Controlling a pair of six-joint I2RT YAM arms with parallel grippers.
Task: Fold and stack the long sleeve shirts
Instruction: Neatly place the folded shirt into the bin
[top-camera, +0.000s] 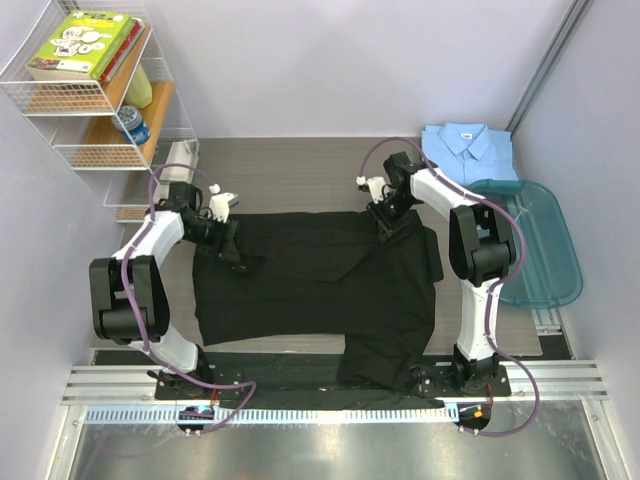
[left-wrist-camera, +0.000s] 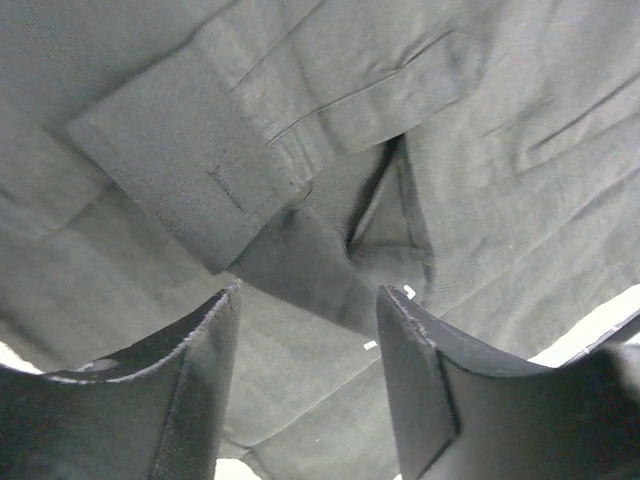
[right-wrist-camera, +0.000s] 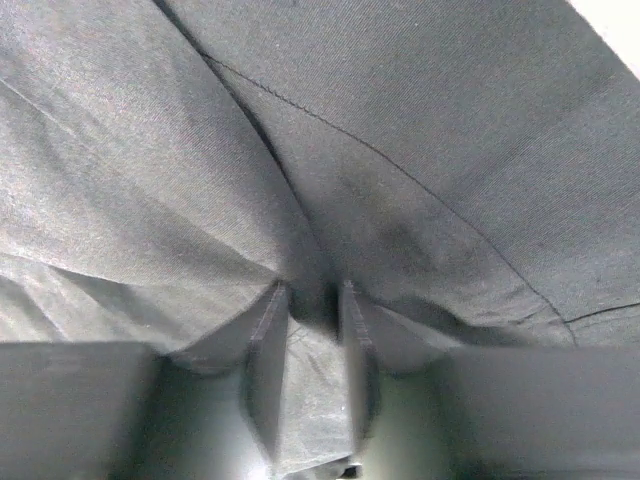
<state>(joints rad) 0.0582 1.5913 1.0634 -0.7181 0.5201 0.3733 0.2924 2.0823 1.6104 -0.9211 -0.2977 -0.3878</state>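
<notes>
Two black-and-white robot arms reach over a grey-brown wood-grain table (top-camera: 290, 165). Pale lilac walls close it in on three sides. A slotted metal rail (top-camera: 330, 385) and a sheet of brushed steel run along the near edge.

At far left a white wire shelf (top-camera: 60, 98) stands against the wall. Its top tier holds a stack of books (top-camera: 80, 45). The uppermost has a lime green cover, and its lettering is too small to read. Lower down sit a yellow-green object (top-camera: 140, 85) and a small blue can (top-camera: 135, 125), its label also unreadable.

The left gripper (top-camera: 235, 250) is low over the upper left edge of the black shirt (top-camera: 320, 280). From its wrist camera, the left gripper (left-wrist-camera: 310, 295) has its fingers spread wide above a buttoned cuff, with nothing between them.

The black shirt lies spread across the middle of the table. One sleeve is folded over its body, and its lower edge reaches the rail.

The right gripper (top-camera: 388, 222) sits at the shirt's upper right corner. In its wrist view the right gripper (right-wrist-camera: 312, 290) has its fingers drawn close, pinching a raised fold of the black cloth.

The light blue shirt (top-camera: 468, 150) lies neatly folded, collar up, at the far right corner of the table. A teal plastic tub (top-camera: 545, 285) sits just beside it.
</notes>
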